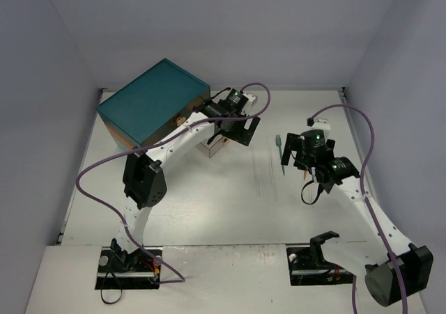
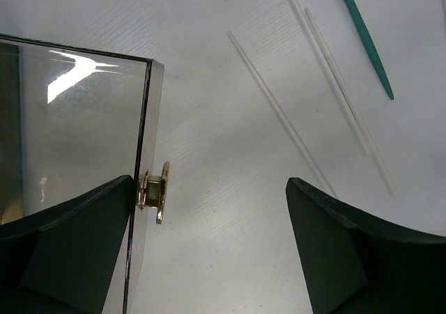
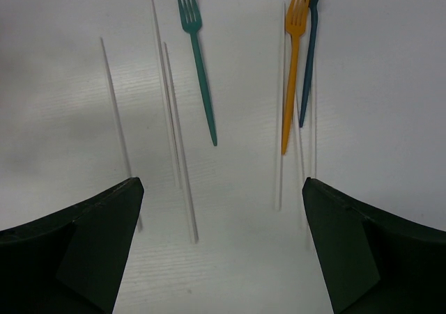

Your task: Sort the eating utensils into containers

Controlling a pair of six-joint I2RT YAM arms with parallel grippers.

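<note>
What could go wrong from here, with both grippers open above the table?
The orange fork lies right beside the blue utensil, so the right gripper might drag both. The clear utensils lie flat and faint on the white table; a grasp may slip. The gold knob sits off-centre between the open jaws of the left gripper; closing could shove the clear drawer.

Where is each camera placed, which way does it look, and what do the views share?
Top external: above and behind the bases, looking down on the table; left arm, right arm and teal chest show.
Left wrist: on that wrist, looking down past the open left fingers at the clear drawer and gold knob.
Right wrist: on that wrist, looking down past the open right fingers at the orange fork.
Shared: the teal fork, in all three views.
</note>
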